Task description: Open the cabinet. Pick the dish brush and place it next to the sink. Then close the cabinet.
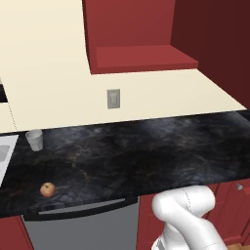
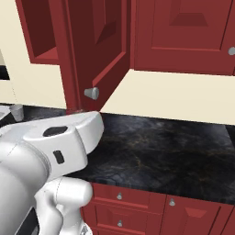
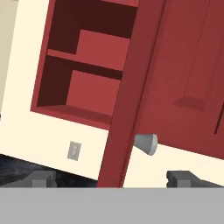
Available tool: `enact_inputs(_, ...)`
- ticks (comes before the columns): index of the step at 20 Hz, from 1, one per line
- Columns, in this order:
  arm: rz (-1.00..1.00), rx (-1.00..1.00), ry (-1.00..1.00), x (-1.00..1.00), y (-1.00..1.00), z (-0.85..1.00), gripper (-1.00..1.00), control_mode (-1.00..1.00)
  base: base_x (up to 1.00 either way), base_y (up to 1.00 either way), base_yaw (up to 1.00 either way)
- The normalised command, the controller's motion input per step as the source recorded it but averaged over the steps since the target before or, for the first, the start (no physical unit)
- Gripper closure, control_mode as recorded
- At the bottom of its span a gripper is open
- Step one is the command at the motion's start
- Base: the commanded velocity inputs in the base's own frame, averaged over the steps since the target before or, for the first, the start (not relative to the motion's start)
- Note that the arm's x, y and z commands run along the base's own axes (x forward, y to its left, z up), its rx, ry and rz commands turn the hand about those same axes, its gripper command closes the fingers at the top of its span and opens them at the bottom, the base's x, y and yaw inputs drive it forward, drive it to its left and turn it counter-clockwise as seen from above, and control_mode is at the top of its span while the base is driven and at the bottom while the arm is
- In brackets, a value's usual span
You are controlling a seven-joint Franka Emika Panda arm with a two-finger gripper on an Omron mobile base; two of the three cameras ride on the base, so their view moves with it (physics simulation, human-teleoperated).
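Hand view: one cabinet (image 3: 131, 87) door ajar, one knob (image 3: 146, 143) — gripper (image 3: 111, 178) spread wide, holding nothing.

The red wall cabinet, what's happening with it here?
The cabinet stands open, its door swung out edge-on toward the hand camera with the grey knob sticking out to the right. The gripper is open and holds nothing, its tips just below the door's edge. Two bare shelves show inside; no dish brush is visible. On the dark counter sit a cup and an apple.
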Motion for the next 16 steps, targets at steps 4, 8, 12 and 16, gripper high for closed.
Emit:
enact_inputs(4,0.00,0.03,-0.04,0.01,-0.38,0.00,-1.00,-1.00,0.00,0.00,0.00)
enact_inputs(8,0.01,0.00,0.00,0.49,-0.08,-0.01,-1.00,-1.00,0.00,0.00,0.00)
enact_inputs(12,0.00,0.00,0.00,0.94,-0.02,-0.10,-1.00,-1.00,0.00,0.00,0.00)
enact_inputs(16,0.01,0.02,0.00,0.19,-0.35,-0.03,-1.00,-1.00,0.00,0.00,0.00)
